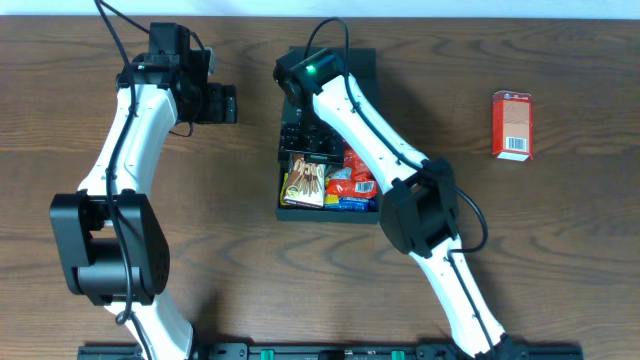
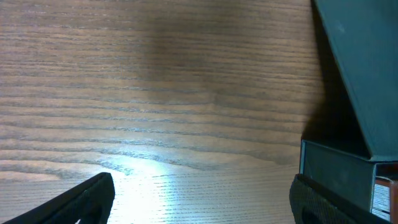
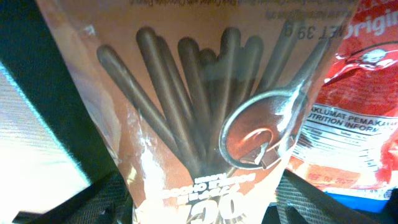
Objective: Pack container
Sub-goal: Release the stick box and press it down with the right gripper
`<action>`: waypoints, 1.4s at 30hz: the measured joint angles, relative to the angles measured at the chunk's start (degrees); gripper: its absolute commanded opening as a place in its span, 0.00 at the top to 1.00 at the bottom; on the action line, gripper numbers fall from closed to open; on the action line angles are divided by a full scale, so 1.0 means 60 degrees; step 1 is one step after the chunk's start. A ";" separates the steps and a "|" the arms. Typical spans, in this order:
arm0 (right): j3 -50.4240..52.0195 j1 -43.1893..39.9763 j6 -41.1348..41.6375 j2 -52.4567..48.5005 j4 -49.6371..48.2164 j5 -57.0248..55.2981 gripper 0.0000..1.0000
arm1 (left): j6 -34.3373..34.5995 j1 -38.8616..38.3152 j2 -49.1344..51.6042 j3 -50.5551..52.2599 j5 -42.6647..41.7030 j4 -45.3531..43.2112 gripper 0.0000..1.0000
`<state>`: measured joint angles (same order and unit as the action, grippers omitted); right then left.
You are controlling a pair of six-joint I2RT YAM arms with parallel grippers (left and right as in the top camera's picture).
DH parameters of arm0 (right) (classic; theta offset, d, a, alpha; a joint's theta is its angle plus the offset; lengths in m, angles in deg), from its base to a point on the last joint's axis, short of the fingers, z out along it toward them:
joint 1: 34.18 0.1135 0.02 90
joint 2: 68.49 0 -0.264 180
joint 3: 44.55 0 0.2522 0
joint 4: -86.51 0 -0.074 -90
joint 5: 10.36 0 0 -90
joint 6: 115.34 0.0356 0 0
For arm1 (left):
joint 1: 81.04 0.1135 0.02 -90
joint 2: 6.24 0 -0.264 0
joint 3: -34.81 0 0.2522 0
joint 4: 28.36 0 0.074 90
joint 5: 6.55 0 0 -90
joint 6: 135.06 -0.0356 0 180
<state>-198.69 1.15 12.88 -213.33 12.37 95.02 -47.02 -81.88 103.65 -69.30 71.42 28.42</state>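
Observation:
The black container (image 1: 288, 210) lies open at the table's middle, its flap lid (image 1: 360, 62) folded back on the far side. Inside lie a brown chocolate-stick packet (image 1: 305, 183), a red packet (image 1: 357, 165) and a blue one (image 1: 355, 203). My right gripper (image 1: 306, 150) hangs over the box. In the right wrist view it (image 3: 205, 199) stands open, one finger on each side of the brown packet (image 3: 205, 93), beside the red packet (image 3: 354, 106). My left gripper (image 1: 225, 103) is open over bare table left of the box. Its wrist view shows the left gripper (image 2: 202, 196) empty, with the box wall (image 2: 336, 168) at right.
A small red carton (image 1: 512, 125) stands alone on the wood table (image 1: 560, 250) at the far right. The right arm (image 1: 380, 140) crosses over the container's right half and hides part of its contents.

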 measured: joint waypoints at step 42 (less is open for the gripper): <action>0.3089 -0.0885 -0.5788 0.1614 -0.2364 0.2135 0.98 | -0.0004 0.0000 0.0000 0.0000 0.0000 -0.0029 0.09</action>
<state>-180.15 -4.16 -21.85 -203.65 -1.82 107.83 -47.04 -81.88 103.65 -69.30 71.42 28.25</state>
